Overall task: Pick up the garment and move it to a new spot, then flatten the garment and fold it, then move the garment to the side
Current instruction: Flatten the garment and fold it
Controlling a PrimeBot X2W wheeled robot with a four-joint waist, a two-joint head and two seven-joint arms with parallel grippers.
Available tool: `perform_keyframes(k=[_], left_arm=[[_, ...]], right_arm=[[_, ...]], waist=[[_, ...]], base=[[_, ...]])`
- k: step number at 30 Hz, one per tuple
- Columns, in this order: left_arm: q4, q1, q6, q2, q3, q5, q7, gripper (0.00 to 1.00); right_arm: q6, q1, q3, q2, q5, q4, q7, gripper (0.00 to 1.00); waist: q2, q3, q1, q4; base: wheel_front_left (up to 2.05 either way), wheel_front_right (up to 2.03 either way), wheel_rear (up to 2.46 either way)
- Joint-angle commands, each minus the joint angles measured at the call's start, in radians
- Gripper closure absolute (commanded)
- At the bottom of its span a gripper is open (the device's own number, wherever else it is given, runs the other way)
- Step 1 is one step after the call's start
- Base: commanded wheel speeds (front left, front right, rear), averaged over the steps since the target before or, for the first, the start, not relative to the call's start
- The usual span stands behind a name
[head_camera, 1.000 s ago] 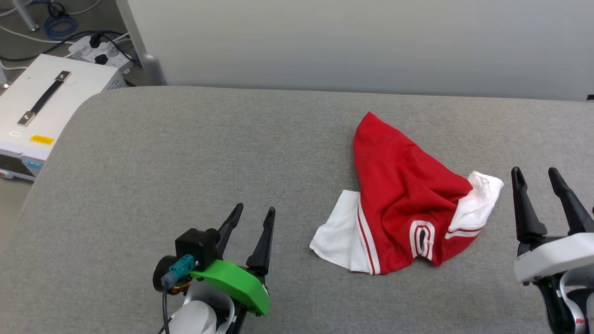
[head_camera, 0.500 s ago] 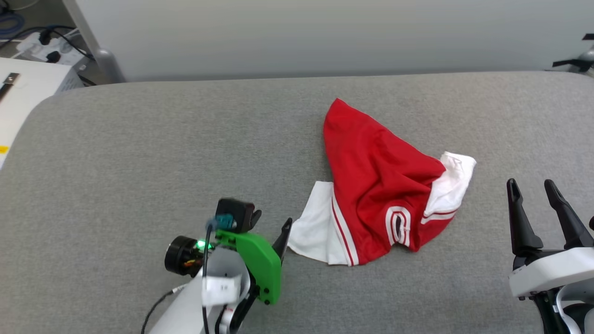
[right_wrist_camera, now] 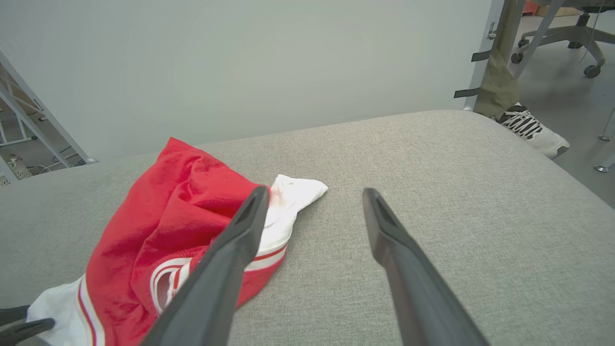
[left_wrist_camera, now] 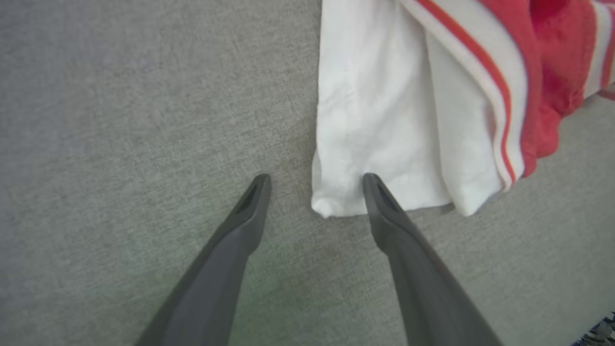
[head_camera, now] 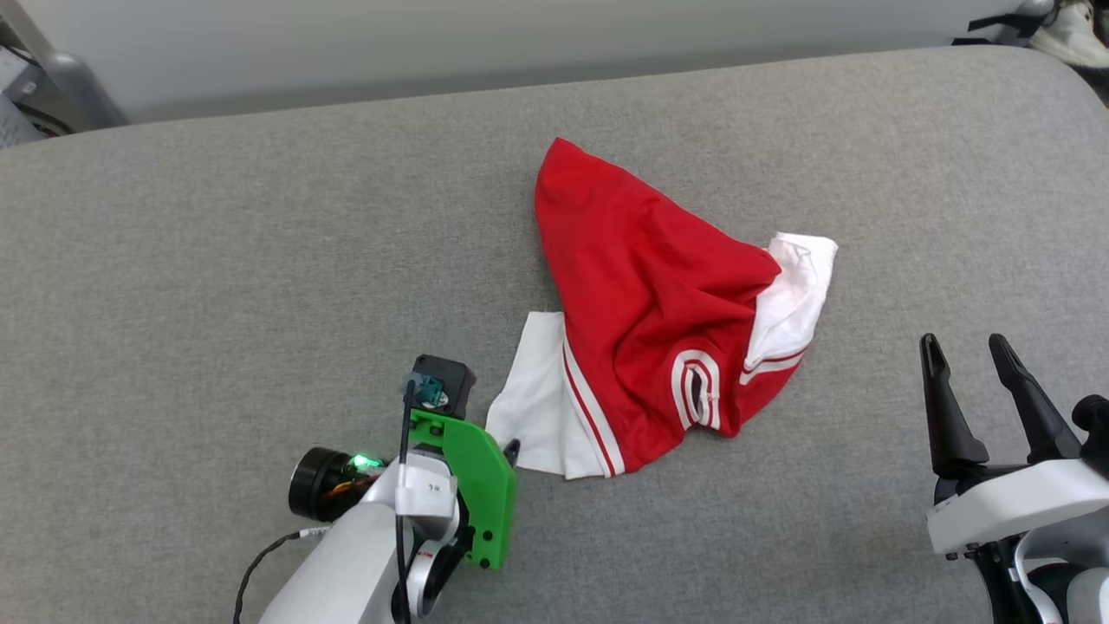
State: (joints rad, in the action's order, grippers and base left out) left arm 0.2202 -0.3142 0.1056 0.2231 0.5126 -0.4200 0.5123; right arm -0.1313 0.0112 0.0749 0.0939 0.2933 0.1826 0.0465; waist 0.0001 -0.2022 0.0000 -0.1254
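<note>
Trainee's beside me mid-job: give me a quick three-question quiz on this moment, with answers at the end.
1. True or false: the left gripper is shut on the garment.
2. What colour is the cloth nearest the left gripper? A red, B white, C black.
3. Fill in: the right gripper is open and ___ the garment (touching / apart from).
Key: 1 false, its jaws are open; 2 B; 3 apart from.
</note>
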Motion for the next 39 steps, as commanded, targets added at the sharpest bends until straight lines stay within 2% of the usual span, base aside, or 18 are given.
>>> perform_keyframes(k=[1,2,3,10,16,25,28,31,32,33,34,39], left_arm=[[0.018,-0.010,0.000,0.004,0.001,-0.006,0.006,0.33],[0.032,-0.008,-0.006,0.003,0.003,-0.014,0.013,0.91],[0.041,-0.007,-0.011,0.003,0.004,-0.019,0.015,1.00],[0.049,-0.015,-0.016,-0.005,-0.029,-0.039,-0.077,1.00],[-0.011,-0.017,0.009,0.011,-0.086,-0.046,-0.173,1.00],[-0.125,0.080,0.069,0.092,-0.185,-0.082,-0.185,1.00],[-0.119,0.143,0.086,0.109,-0.212,-0.103,-0.186,1.00],[-0.067,0.175,0.084,0.113,-0.216,-0.113,-0.199,1.00],[-0.055,0.176,0.082,0.113,-0.215,-0.112,-0.204,0.97],[-0.042,0.175,0.078,0.113,-0.212,-0.109,-0.214,0.56],[-0.034,0.172,0.073,0.113,-0.209,-0.106,-0.226,0.00],[-0.034,0.130,0.037,0.096,-0.207,-0.092,-0.340,0.00]], right_arm=[[0.001,-0.019,-0.002,-0.003,-0.005,-0.005,-0.009,0.00],[0.001,-0.020,-0.002,-0.003,-0.006,-0.007,-0.008,0.00],[0.001,-0.021,-0.002,-0.003,-0.007,-0.009,-0.008,0.00],[0.001,-0.015,0.009,0.001,-0.012,-0.034,0.004,0.00],[0.001,-0.007,0.013,0.001,-0.011,-0.068,0.016,0.00],[0.001,0.013,0.029,-0.013,-0.027,-0.123,0.056,0.00],[0.001,0.018,0.036,-0.018,-0.036,-0.143,0.080,0.00],[0.001,0.018,0.039,-0.020,-0.042,-0.158,0.105,0.00],[0.001,0.018,0.039,-0.021,-0.043,-0.159,0.110,0.00],[0.001,0.018,0.040,-0.021,-0.044,-0.160,0.115,0.00],[0.001,0.017,0.040,-0.020,-0.045,-0.161,0.119,0.00],[0.001,-0.009,0.021,0.018,-0.048,-0.148,0.168,0.00]], waist=[[-0.0001,-0.020,0.0000,-0.017],[-0.0001,-0.022,0.0000,-0.017],[-0.0001,-0.024,0.0000,-0.017],[-0.0001,-0.006,0.0000,0.018],[-0.0001,0.034,0.0000,0.074],[-0.0001,0.052,0.0000,0.130],[-0.0001,0.046,0.0000,0.141],[-0.0001,0.041,0.0000,0.146],[-0.0001,0.040,0.0000,0.147],[-0.0001,0.039,0.0000,0.149],[-0.0001,0.039,0.0000,0.150],[-0.0001,0.035,0.0000,0.166]], base=[[0.00,0.00,0.00],[0.00,0.00,0.00],[0.00,0.00,0.00],[0.00,0.00,0.00],[0.00,0.00,0.00],[0.00,0.00,0.00],[0.00,0.00,0.00],[0.00,0.00,0.00],[0.00,0.00,0.00],[0.00,0.00,0.00],[0.00,0.00,0.00],[0.00,0.00,0.00]])
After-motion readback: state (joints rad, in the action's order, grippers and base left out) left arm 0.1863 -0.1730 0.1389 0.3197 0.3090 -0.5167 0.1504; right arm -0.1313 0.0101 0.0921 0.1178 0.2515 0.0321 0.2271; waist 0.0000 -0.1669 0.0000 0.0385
